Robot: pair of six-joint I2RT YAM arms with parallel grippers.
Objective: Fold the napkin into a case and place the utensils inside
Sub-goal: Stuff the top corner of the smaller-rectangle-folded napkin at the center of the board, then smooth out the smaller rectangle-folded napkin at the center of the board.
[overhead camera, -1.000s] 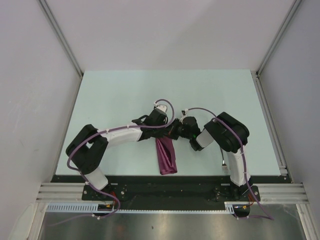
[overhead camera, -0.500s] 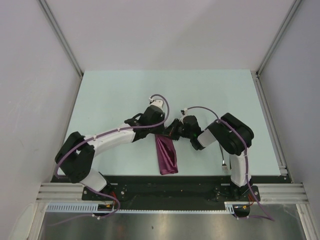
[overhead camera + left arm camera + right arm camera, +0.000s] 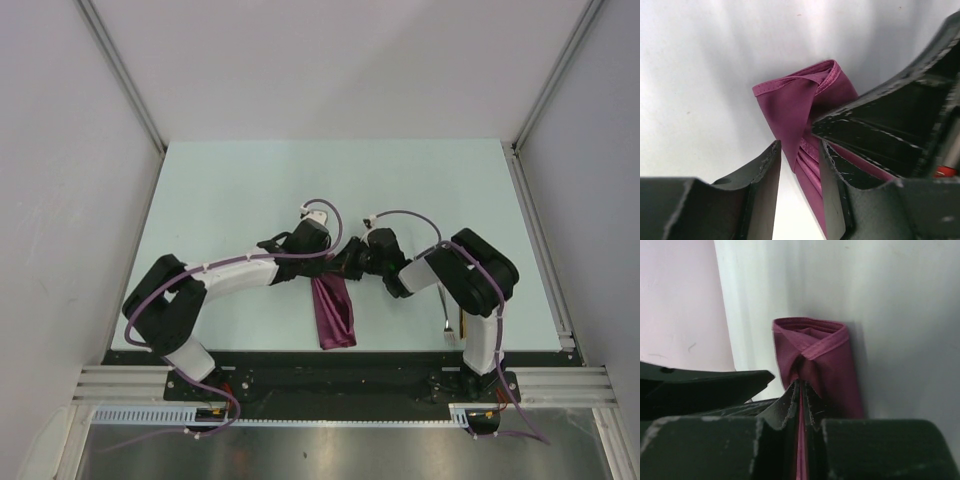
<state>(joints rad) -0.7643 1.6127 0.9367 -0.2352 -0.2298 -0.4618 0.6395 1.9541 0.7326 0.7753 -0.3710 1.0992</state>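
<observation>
plainly, the napkin lies low in the middle of the overhead frame. it is a narrow plum-magenta oblong running from the two pincers at its upper end down towards the near edge of the table.

its upper end sits right under the fingertips of both arms. in the right wrist frame, the right gripper is pressed together on a thin layer of the cloth. a magenta sliver shows between the two dark jaws, and the folded end stands just above them in the centre. there the cloth looks doubled, with a stitched hem turned over at the top corner.

in the left wrist frame, the left gripper has its jaws parted. pleated folds of the napkin show through the gap, and i cannot tell whether they touch either jaw. the rolled end of the cloth sits above them, centre frame.

the fabric is creased and slightly glossy.

in the lower right of the overhead frame, well apart from the napkin, the utensils lie beside the right arm, partly hidden by it.
</observation>
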